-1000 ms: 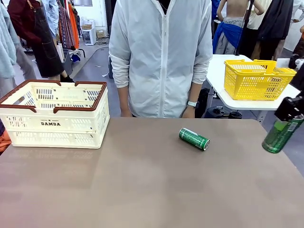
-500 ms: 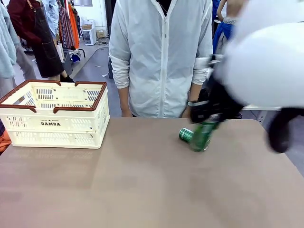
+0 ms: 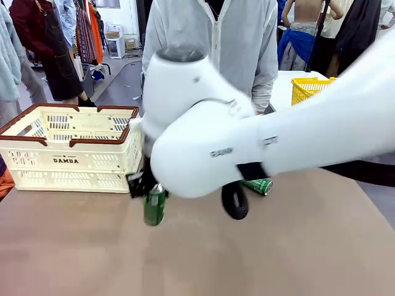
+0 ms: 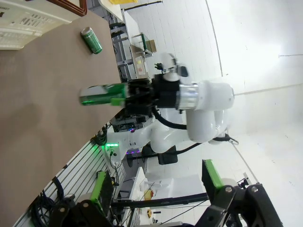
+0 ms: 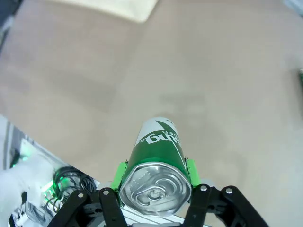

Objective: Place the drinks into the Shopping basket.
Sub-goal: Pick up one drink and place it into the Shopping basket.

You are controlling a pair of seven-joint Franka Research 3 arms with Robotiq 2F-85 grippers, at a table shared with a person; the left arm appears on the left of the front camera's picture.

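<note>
Here, right fingers (image 5: 191,170) clamped on green can (image 5: 158,156) — over table (image 3: 278,246), near Shopping basket (image 3: 68,161).

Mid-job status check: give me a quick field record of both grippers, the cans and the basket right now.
right gripper: shut on green can, held over the table
left gripper: open, holding nothing
other green can: lying on its side on the table
Shopping basket: far left of the table, held can just off its near right corner
</note>
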